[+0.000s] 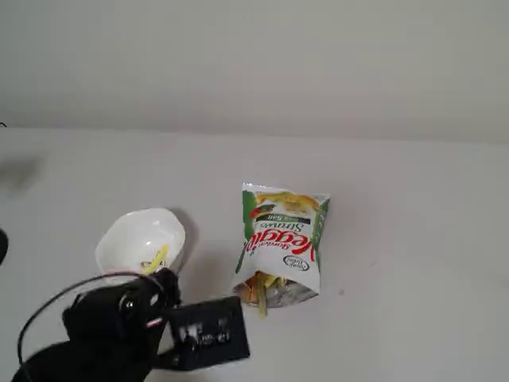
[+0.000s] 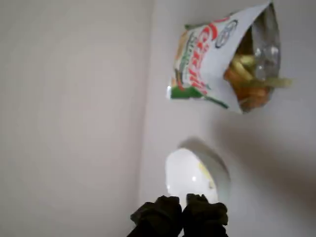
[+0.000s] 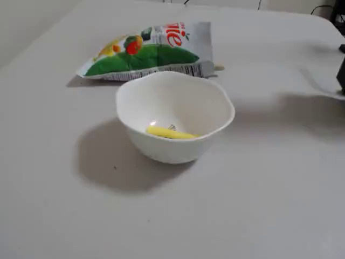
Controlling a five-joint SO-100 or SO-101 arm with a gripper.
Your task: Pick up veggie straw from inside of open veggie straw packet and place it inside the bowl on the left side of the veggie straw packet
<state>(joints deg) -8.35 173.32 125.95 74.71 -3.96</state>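
Black gripper [image 2: 183, 200] above bowl [image 2: 174, 174]

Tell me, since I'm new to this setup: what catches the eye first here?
The white bowl stands mid-table with one yellow straw lying inside. Beside it lies the snack bag, its open end spilling orange and yellow sticks. In the wrist view the dark pincer sits over the bowl's rim, jaws together and empty.
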